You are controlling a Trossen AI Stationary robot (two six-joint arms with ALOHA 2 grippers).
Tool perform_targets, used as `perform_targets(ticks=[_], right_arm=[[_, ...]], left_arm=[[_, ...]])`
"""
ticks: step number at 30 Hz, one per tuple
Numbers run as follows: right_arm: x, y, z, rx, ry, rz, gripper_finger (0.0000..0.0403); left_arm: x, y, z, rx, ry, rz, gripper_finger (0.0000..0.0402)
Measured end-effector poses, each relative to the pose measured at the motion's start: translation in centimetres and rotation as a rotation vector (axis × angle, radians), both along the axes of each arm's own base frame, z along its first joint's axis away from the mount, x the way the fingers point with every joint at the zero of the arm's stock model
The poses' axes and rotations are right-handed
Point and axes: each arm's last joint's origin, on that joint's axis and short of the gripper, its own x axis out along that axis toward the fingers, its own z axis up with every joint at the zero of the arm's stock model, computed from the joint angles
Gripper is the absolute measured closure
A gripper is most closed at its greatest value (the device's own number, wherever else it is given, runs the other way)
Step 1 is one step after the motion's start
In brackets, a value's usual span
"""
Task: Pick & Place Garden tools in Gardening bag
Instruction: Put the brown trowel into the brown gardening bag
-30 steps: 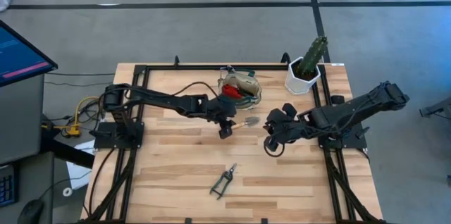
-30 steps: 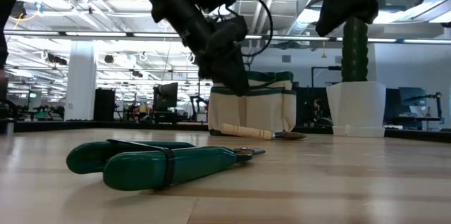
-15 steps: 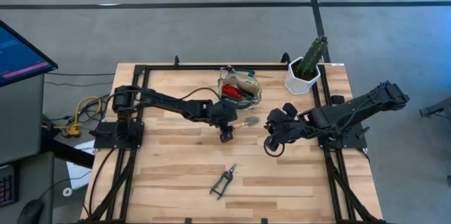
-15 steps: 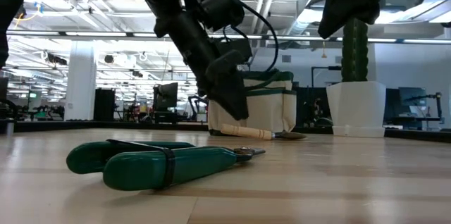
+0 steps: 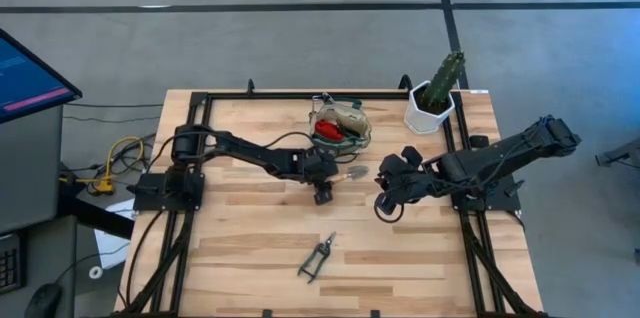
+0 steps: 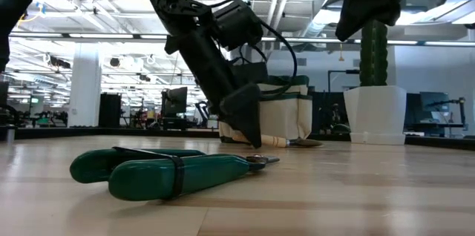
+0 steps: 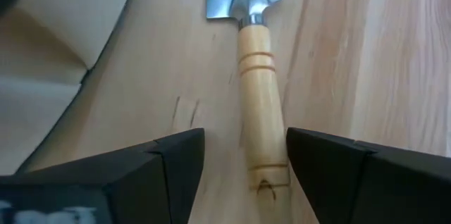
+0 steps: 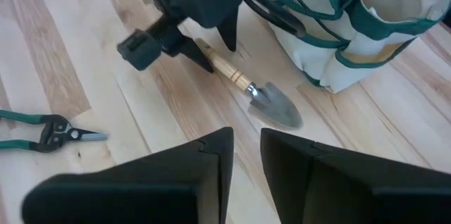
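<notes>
Left hand (image 7: pixel 245 159) lowered since earlier, now astride trowel (image 7: pixel 255 76) handle, open.

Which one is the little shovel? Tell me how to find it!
Find the cream gardening bag with green trim at the table's far edge. Right beside it lies the trowel, between the left gripper's open fingers. Only it has a pale wooden handle and shiny metal scoop; the shears are green-handled.
</notes>
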Motion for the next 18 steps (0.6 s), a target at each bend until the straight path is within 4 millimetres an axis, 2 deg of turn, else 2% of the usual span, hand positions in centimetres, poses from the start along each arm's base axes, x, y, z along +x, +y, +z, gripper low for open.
perform_targets(ticks=[10, 14, 18], right_arm=[[-0.03, -0.01, -0.02, -0.001, 0.004, 0.0, 0.0337], [-0.02, -0.01, -0.02, -0.001, 0.004, 0.0, 0.0337], [-0.02, -0.01, -0.03, -0.001, 0.004, 0.0, 0.0337]], left_arm=[[-0.01, -0.02, 0.07, -0.023, -0.009, 0.023, 0.0233], [0.0, -0.07, 0.07, -0.047, -0.014, 0.026, 0.0267], [0.0, -0.04, 0.06, -0.08, -0.024, 0.057, 0.0317]])
